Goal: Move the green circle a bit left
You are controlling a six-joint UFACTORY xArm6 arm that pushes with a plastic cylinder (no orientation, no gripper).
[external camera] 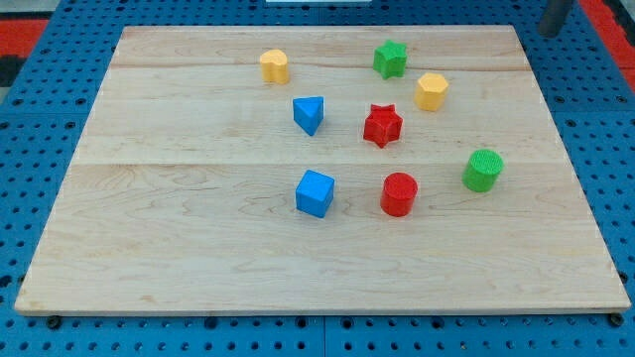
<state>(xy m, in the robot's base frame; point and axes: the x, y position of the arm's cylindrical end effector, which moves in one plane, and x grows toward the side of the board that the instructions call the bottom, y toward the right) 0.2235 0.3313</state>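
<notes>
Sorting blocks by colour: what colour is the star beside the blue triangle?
Red star, seen in the camera view.

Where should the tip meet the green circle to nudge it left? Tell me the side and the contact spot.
Come at the green circle from the view's right, touching mid-height on its round side wall, centred so it doesn't roll aside. The red circle sits left. My tip is at the view's top right.

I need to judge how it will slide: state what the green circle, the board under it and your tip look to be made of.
Green circle: probably plastic, matte, with fine ridges like 3D printing.
Board: pale wood, smooth with a faint sheen; grain lines and plank seams show.
My tip: at the view's top right, far from the blocks; dark and blurred, material unclear.
</notes>
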